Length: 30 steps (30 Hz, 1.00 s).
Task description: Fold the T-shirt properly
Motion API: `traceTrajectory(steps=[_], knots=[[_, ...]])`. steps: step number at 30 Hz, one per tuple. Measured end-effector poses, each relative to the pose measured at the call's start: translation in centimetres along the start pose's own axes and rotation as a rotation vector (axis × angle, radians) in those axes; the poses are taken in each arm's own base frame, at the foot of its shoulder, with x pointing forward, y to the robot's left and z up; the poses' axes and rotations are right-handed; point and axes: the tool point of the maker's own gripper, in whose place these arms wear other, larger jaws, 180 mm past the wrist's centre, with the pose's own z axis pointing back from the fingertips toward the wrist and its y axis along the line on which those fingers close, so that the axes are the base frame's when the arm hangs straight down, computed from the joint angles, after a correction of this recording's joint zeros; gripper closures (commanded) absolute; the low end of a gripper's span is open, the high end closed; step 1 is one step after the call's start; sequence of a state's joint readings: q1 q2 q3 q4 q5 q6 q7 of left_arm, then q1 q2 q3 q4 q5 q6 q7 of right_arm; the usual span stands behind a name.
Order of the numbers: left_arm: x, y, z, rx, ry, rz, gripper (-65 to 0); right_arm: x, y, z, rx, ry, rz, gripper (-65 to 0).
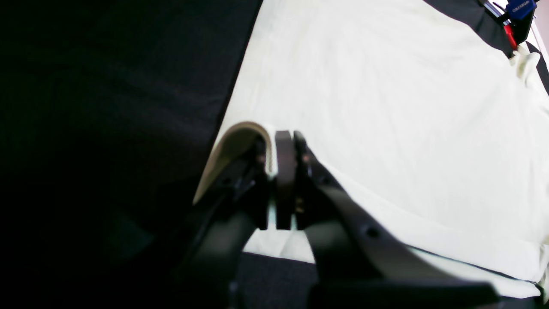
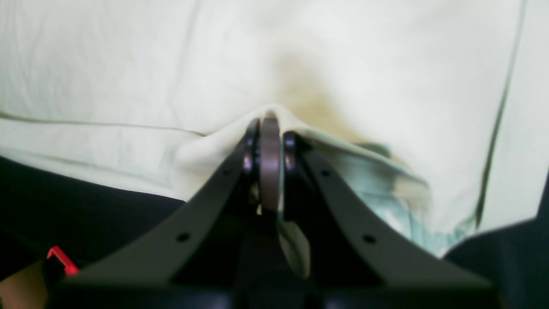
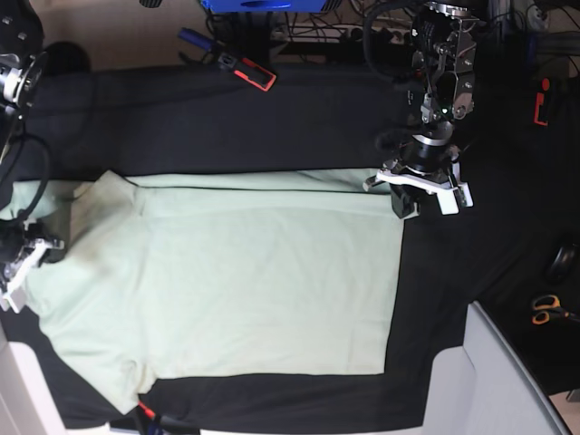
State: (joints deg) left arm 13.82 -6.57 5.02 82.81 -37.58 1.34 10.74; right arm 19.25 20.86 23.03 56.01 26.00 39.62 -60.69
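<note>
On the left of the base view, the right gripper [image 3: 36, 246] has its jaws clamped tight on a pinch of the large pale mint-green short-sleeved fabric T-shirt [image 3: 263, 281] at its neck end. The shirt lies spread flat across the black table cloth [image 3: 227, 127], one long edge already turned over. Over on the right, the left gripper [image 3: 405, 201] is pinched shut on the hem corner, likely both ends gripped together to carry the next fold evenly.

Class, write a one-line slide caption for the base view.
Both grippers, left and right, pinch opposite ends of a mint T-shirt spread on black cloth.
</note>
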Motion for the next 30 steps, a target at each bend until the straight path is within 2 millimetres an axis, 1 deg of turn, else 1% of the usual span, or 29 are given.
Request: traceTrajectory(steps=[3, 8, 12, 15, 17, 20, 23, 26, 30], knots=[[0.1, 0.0, 0.0, 0.0, -0.001, -0.002, 0.0, 0.6, 0.4, -0.1, 0.008, -0.009, 0.008, -0.1], [0.1, 0.1, 0.0, 0.001, -0.002, -0.001, 0.0, 0.4, 0.3, -0.1, 0.008, -0.006, 0.007, -0.1], [0.1, 0.1, 0.0, 0.001, -0.002, -0.001, 0.0, 0.8, 0.3, -0.2, 0.013, -0.03, -0.001, -0.1], [0.1, 0.1, 0.0, 0.002, -0.002, -0.002, 0.0, 0.0, 0.3, -1.1, 0.031, 0.004, -0.035, -0.1], [0.1, 0.1, 0.0, 0.002, -0.002, -0.002, 0.0, -0.2, 0.4, -1.4, 0.037, 0.001, -0.044, -0.1], [0.1, 0.2, 0.0, 0.002, -0.002, -0.003, 0.0, 0.1, 0.9, -1.8, 0.039, 0.014, 0.0, -0.1], [-0.4, 0.6, -0.1, 0.012, 0.01, -0.002, 0.0, 1.3, 2.0, -2.2, 0.055, -0.007, 0.037, -0.1], [-1.3, 1.3, -0.1, 0.031, 0.033, -0.001, 0.0, 1.7, 2.1, -2.2, 0.057, -0.018, 0.039, -0.1], [-1.2, 1.3, -0.1, 0.029, 0.031, -0.001, 0.0, 1.7, 1.9, -2.3, 0.059, -0.009, 0.028, -0.1]])
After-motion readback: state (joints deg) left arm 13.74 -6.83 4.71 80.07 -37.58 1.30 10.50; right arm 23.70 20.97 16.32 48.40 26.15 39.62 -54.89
